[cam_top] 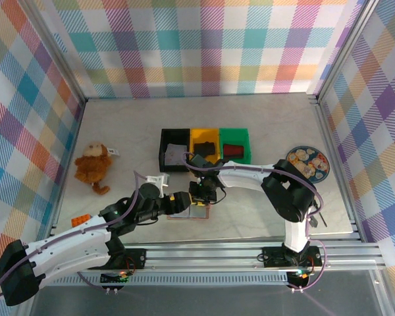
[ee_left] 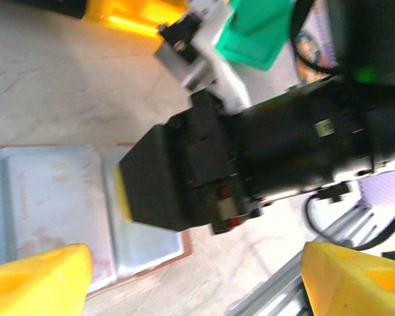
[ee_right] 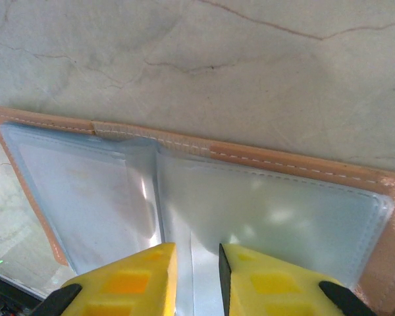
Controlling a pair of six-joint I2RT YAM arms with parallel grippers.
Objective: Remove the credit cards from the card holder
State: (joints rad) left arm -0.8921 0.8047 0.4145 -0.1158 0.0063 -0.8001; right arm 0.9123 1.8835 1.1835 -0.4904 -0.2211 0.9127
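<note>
Though the card holder point(ee_right: 250, 217) lies open, pulling cards looks yet to do; left end effector point(ee_left: 191, 266) wide, empty; right end effector point(ee_right: 197, 257) near-closed over its middle, grip unclear.

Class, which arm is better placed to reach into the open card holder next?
Right. The right gripper hangs directly over the open card holder, fingers nearly together at a sleeve. The left gripper, wide open, has the right gripper in its way.
</note>
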